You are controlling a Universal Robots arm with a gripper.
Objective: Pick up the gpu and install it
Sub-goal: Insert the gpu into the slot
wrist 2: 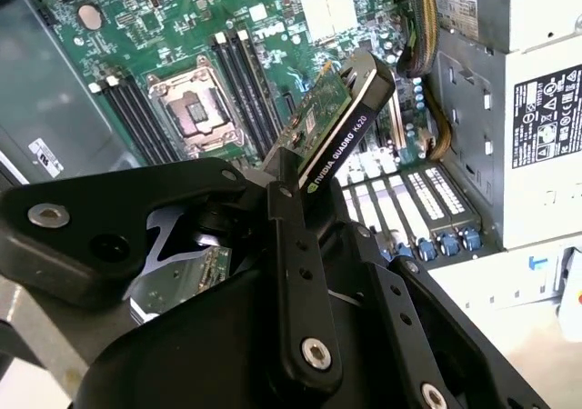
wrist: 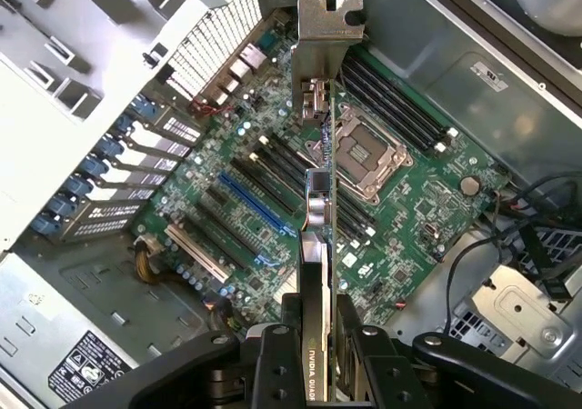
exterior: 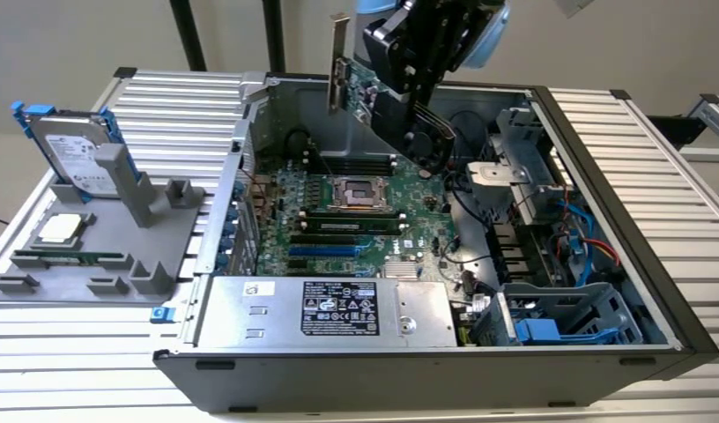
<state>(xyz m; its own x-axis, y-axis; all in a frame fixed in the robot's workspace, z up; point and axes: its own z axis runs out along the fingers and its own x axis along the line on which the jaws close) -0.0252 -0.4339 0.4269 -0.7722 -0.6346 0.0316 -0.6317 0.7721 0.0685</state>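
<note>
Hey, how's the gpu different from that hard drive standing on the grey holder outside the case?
The gpu is a green board with a silver bracket; the hard drive is silver in a blue frame. The gpu hangs in the claw over the open case; the hard drive sits in the grey holder. Both stand on edge.

In the exterior view, the gpu (exterior: 362, 92) hangs above the motherboard (exterior: 336, 220) inside the case (exterior: 454, 379), clamped in the gripper (exterior: 421, 123). The power supply (exterior: 324, 308) lies at the motherboard's 6 o'clock. The holder (exterior: 101, 256) bearing the hard drive (exterior: 77, 150) stands at the case's 9 o'clock.
</note>
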